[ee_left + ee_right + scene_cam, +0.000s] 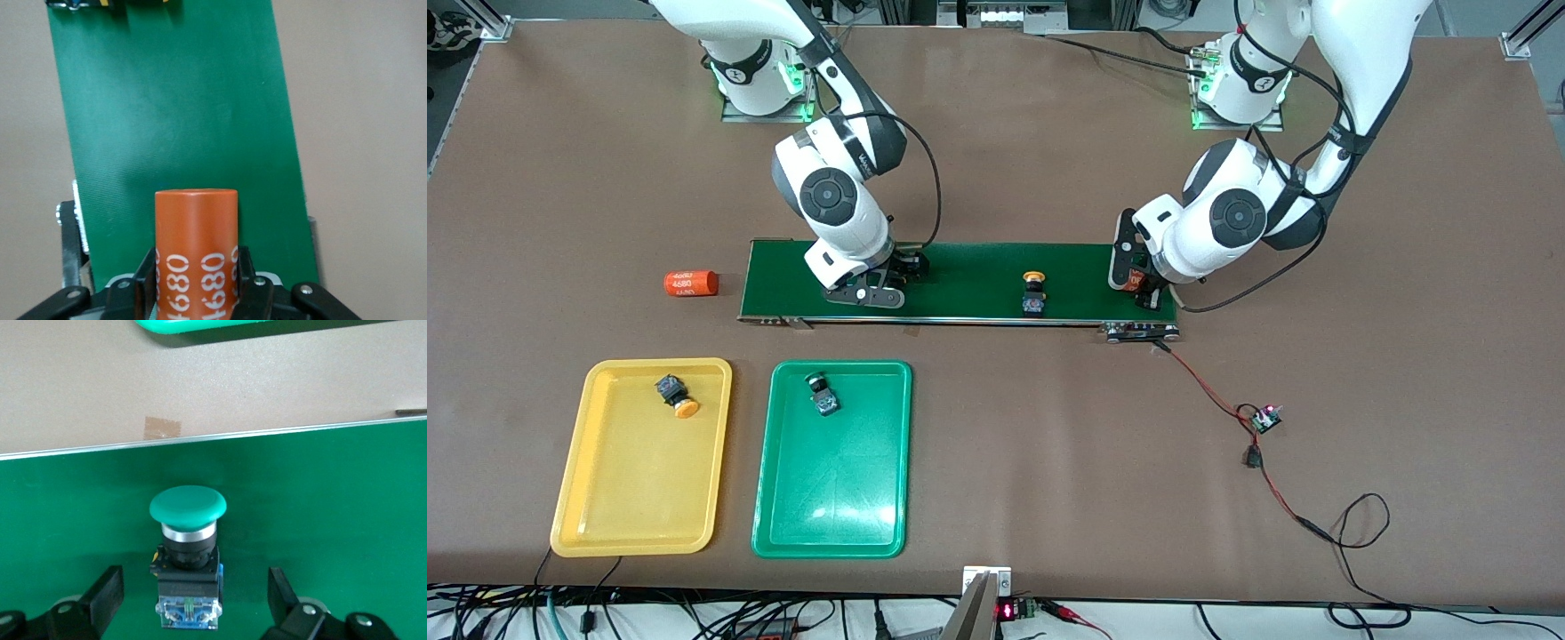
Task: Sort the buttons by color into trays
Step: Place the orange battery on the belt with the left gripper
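A green button (188, 520) lies on its side on the dark-green belt (969, 280), between the fingers (107, 593) of my right gripper (193, 593), which stands open and clear of it. Toward the belt's right-arm end, my right gripper (869, 292) hides this button in the front view. A yellow button (1034, 293) lies mid-belt. My left gripper (197, 280) is shut on an orange cylinder (197, 253) printed 4680, over the belt's left-arm end (1143, 289). The yellow tray (569, 498) holds a yellow button (678, 396). The green tray (831, 507) holds a green button (821, 394).
A second orange cylinder (691, 283) lies on the table off the belt's right-arm end. A small circuit board (1265, 418) with red and black wires trails from the belt's left-arm end toward the front edge.
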